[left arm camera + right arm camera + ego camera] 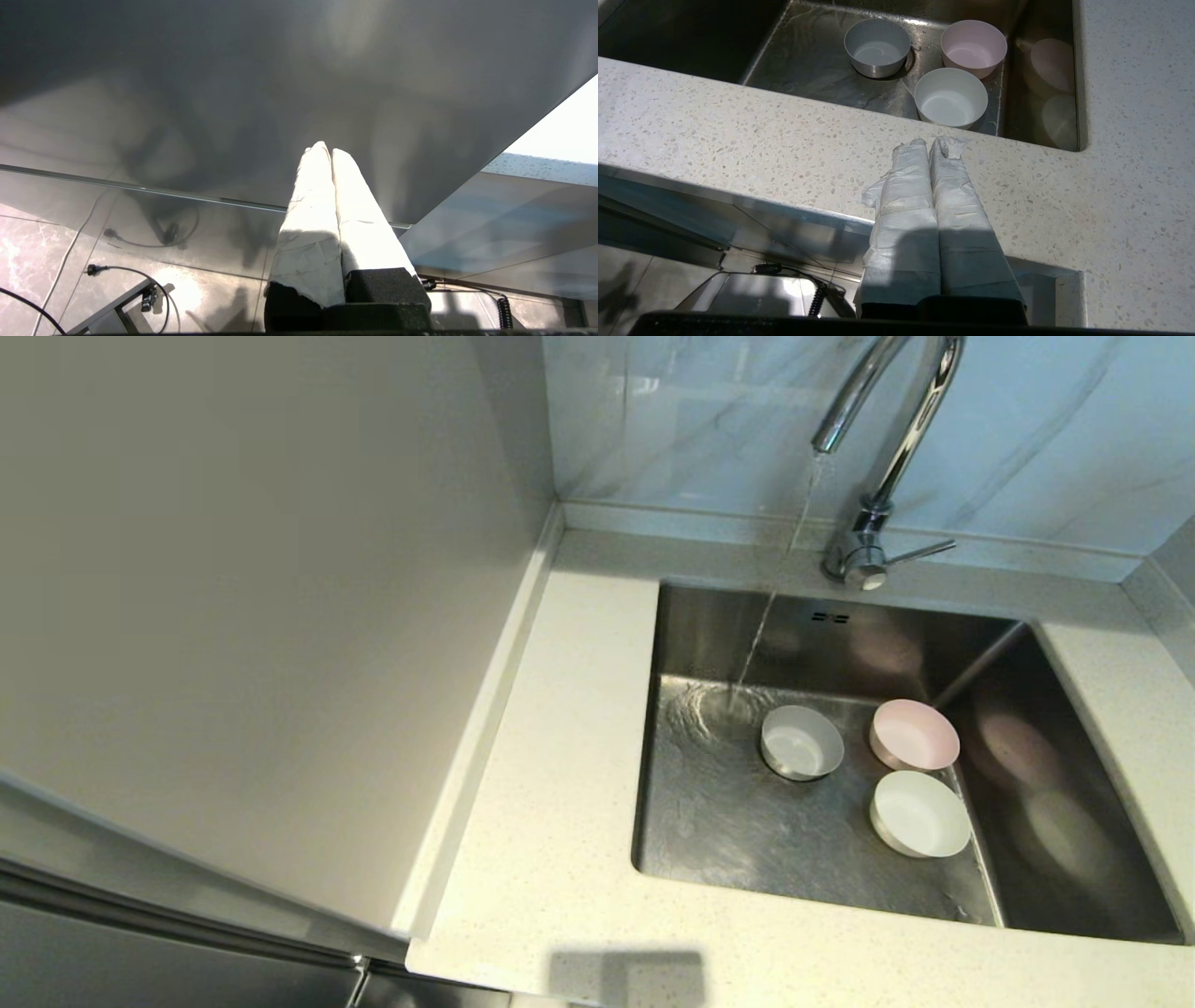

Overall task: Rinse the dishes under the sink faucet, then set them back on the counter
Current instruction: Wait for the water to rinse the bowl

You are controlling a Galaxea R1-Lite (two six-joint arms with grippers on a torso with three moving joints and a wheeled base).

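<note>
Three bowls stand upright on the floor of the steel sink (709, 821): a light grey-white bowl (801, 742) over the drain, a pale pink bowl (914, 735) to its right, and a white bowl (920, 813) nearer the front. The chrome faucet (887, 448) runs a thin stream of water that lands just left of the grey-white bowl. My right gripper (931, 142) is shut and empty, hovering over the counter's (738, 140) front edge, short of the white bowl (951, 97). My left gripper (326, 150) is shut and empty, parked left of the counter beside a grey panel. Neither gripper shows in the head view.
A tall grey cabinet side (233, 616) borders the counter (551, 803) on the left. Marble-look tiles (1046, 429) rise behind the faucet's side lever (920, 553). Cables (131, 273) lie on the tiled floor below.
</note>
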